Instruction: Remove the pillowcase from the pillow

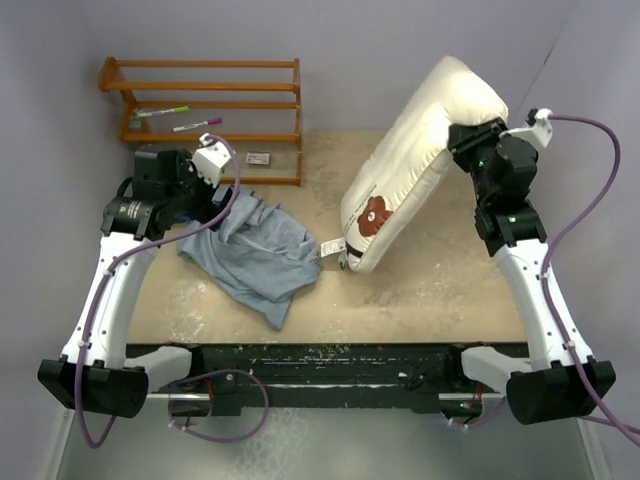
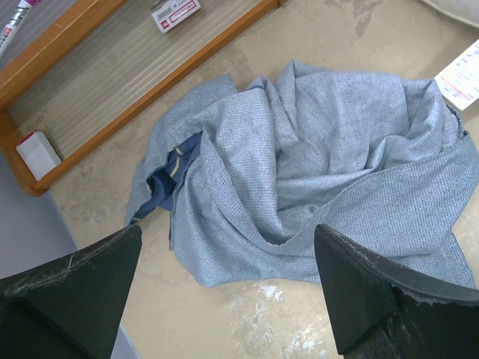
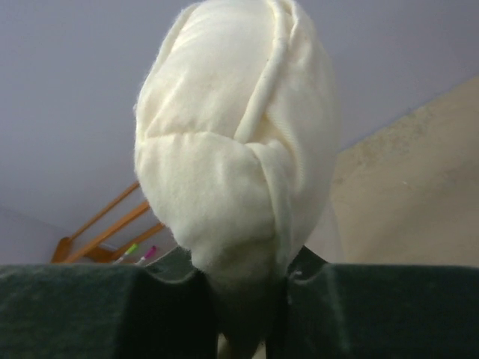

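Note:
The pillowcase [image 1: 258,250] lies crumpled on the table at the left, pale blue-grey inside out, with a bit of darker blue showing [image 2: 168,179]. It is off the pillow. My left gripper [image 2: 224,292] is open and empty well above its back-left part. The cream-white pillow [image 1: 420,160], with a brown bear face [image 1: 375,215] and a white tag [image 1: 333,248], is held up tilted at the right, its lower corner near the table. My right gripper [image 3: 243,307] holds the pillow's upper edge [image 3: 239,149].
A wooden rack [image 1: 205,110] stands at the back left with two markers [image 1: 165,111] on it. A small red-and-white box [image 2: 175,13] lies by the rack's base, and a white block [image 2: 39,153] sits on its corner.

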